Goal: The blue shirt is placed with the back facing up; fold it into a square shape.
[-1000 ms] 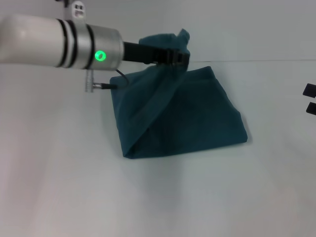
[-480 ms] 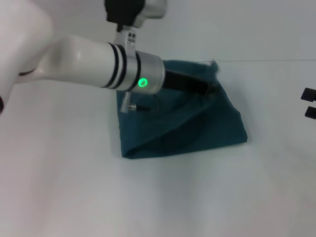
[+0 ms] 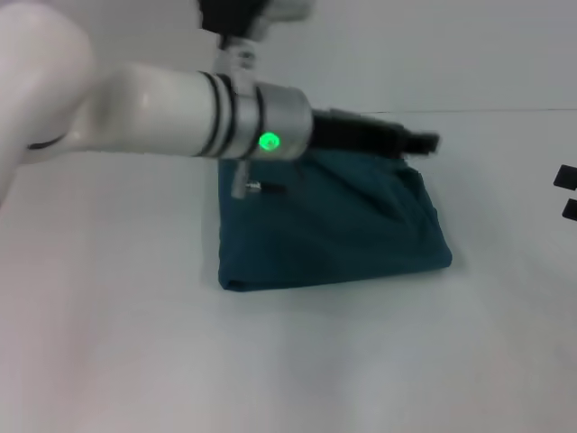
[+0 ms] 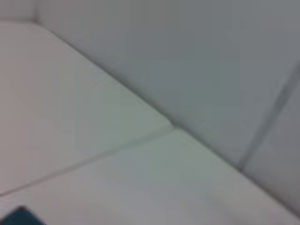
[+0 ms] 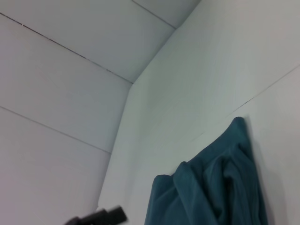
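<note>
The blue shirt (image 3: 334, 225) lies folded into a rough square in the middle of the white table, with a few creases near its far right corner. My left arm reaches across its far edge, and the left gripper (image 3: 422, 142) hovers just past the shirt's far right corner, open and holding nothing. My right gripper (image 3: 568, 191) is parked at the right edge of the head view, open and away from the shirt. The right wrist view shows the shirt (image 5: 220, 187) and the left gripper (image 5: 98, 216) farther off. A corner of the shirt (image 4: 18, 217) shows in the left wrist view.
The white table (image 3: 297, 361) spreads all round the shirt. A pale wall (image 3: 469, 45) runs along the table's far edge, close behind the left gripper.
The left gripper carried the lifted flap of shirt rightward and down, then let it go. The flap now lies flat on the shirt and the gripper has moved past the far right corner.
</note>
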Robot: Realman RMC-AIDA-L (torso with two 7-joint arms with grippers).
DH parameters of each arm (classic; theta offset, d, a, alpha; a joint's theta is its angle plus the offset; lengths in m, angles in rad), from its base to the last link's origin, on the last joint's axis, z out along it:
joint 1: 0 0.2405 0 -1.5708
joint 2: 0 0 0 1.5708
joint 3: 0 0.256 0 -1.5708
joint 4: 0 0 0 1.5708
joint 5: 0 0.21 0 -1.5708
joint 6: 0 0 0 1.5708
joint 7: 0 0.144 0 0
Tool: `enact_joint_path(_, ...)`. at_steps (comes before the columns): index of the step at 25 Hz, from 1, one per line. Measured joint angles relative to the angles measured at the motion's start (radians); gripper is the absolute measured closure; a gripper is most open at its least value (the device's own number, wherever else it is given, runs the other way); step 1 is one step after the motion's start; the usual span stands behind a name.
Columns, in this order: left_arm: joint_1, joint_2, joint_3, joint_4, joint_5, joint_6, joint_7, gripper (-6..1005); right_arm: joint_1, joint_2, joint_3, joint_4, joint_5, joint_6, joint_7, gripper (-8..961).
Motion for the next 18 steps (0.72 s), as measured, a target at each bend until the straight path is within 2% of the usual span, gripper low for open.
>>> enact_joint_path(1, 0.026, 0.002, -0.035, 0.013, -0.02, -0.002, -0.013, 532, 0.0, -0.001, 0.0, 0.0, -0.002, 0.001, 0.0, 27)
enact_joint_path(2, 0.026, 0.002, -0.035, 0.013, -0.02, -0.002, -0.013, 493, 0.001, -0.002, 0.0, 0.0, -0.006, 0.002, 0.0, 27)
enact_joint_path(4, 0.088, 0.008, -0.181, 0.011, -0.074, 0.021, -0.099, 416, 0.006, -0.005, 0.0, -0.005, -0.028, 0.007, 0.0, 27)
enact_joint_path(6, 0.125, 0.014, -0.276, 0.004, -0.082, 0.071, -0.171, 338, 0.017, -0.008, 0.0, -0.016, -0.062, 0.013, 0.0, 27)
enact_joint_path(8, 0.161, 0.028, -0.379, -0.015, -0.086, 0.155, -0.235, 274, 0.042, -0.012, 0.0, -0.03, -0.104, 0.023, 0.001, 27)
enact_joint_path(12, 0.222, 0.049, -0.516, -0.056, -0.09, 0.29, -0.253, 172, 0.126, -0.017, 0.0, -0.062, -0.189, 0.054, 0.014, 27)
enact_joint_path(15, 0.28, 0.054, -0.575, -0.065, -0.09, 0.348, -0.239, 171, 0.209, -0.017, -0.014, -0.07, -0.243, 0.11, 0.037, 28)
enact_joint_path(18, 0.333, 0.052, -0.606, -0.062, -0.094, 0.389, -0.221, 170, 0.295, -0.003, -0.07, -0.072, -0.28, 0.216, 0.061, 28)
